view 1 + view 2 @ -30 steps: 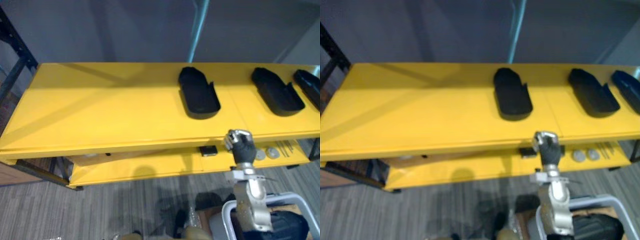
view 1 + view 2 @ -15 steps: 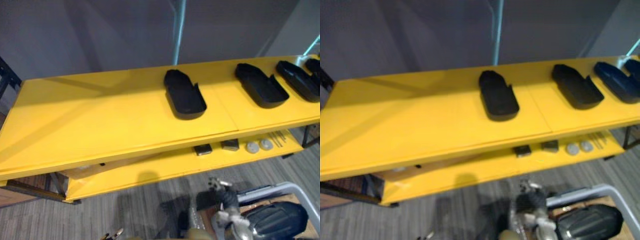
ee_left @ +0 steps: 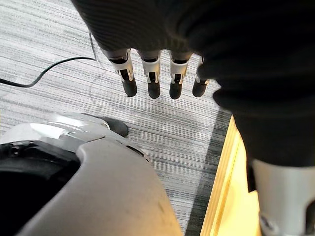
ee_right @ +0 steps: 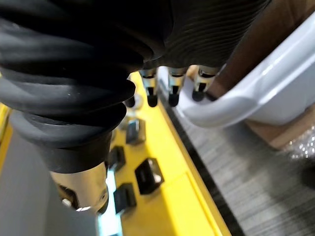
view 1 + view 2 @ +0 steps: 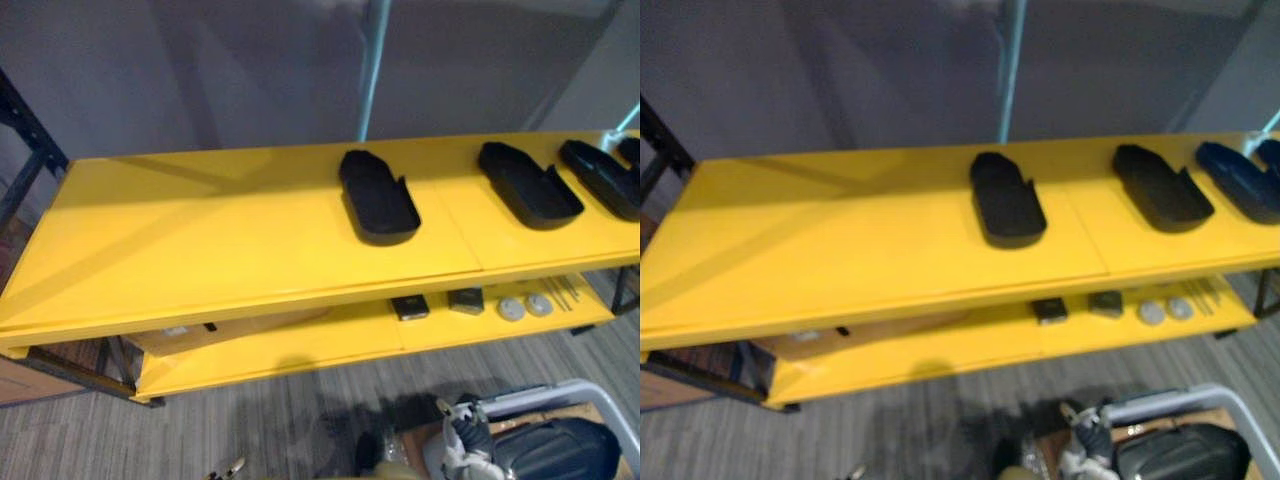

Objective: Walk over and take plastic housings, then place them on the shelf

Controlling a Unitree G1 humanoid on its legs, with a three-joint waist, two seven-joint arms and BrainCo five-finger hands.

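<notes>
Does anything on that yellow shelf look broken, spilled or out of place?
Nothing stands out. The black housings lie flat and apart on the top shelf, all slanted alike. Small parts sit in a row on the lower shelf.

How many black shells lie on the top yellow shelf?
4 housings: one central, one right of it, two at the right edge, last cut off; more may be hidden.

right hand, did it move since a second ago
Yes: the right hand has dropped from the yellow shelf front edge to well below it, beside the pale rail.
</notes>
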